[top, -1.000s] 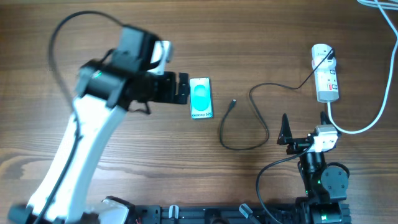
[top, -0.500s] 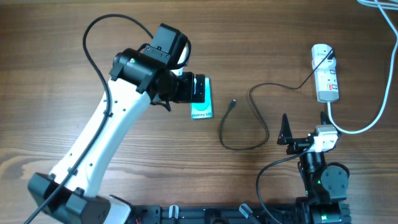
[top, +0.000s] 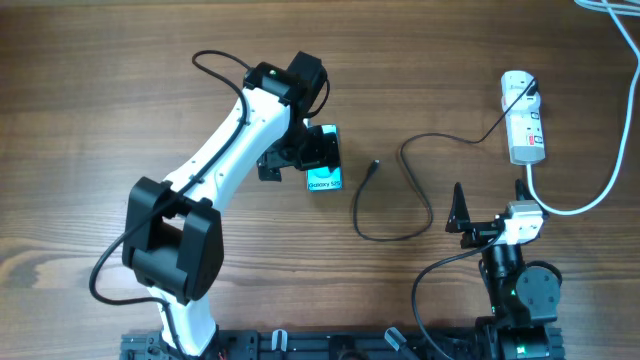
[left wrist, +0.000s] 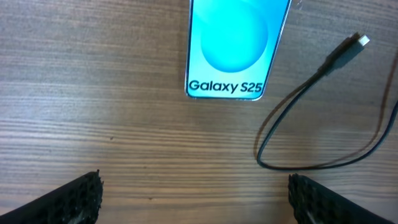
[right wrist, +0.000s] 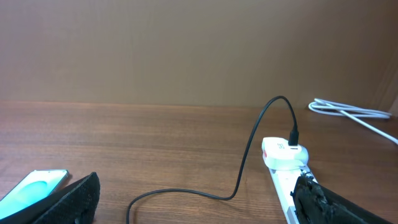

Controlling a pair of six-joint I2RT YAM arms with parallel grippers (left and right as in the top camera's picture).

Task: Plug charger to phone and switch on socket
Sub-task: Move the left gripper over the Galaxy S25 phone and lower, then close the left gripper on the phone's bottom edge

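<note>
The phone (top: 324, 180), teal-green screen up with "Galaxy S25" lettering, lies at the table's middle. It fills the top centre of the left wrist view (left wrist: 235, 50). My left gripper (top: 320, 148) hovers at the phone's near end, open and empty (left wrist: 196, 199). The charger is a thin black cable (top: 420, 190) looping from its plug in the socket (top: 524, 122) to a free connector tip (top: 374, 167) right of the phone (left wrist: 357, 42). My right gripper (top: 490, 205) is open and empty near the front edge, below the socket (right wrist: 283, 154).
A thick white cord (top: 610, 170) runs from the socket along the right edge to the far right corner. In the right wrist view the cord (right wrist: 354, 112) lies at the back right, and a brown wall stands behind the table.
My left arm has swung right from beside the phone until its gripper is at the phone's near end. The right arm, cable and socket have not moved.
</note>
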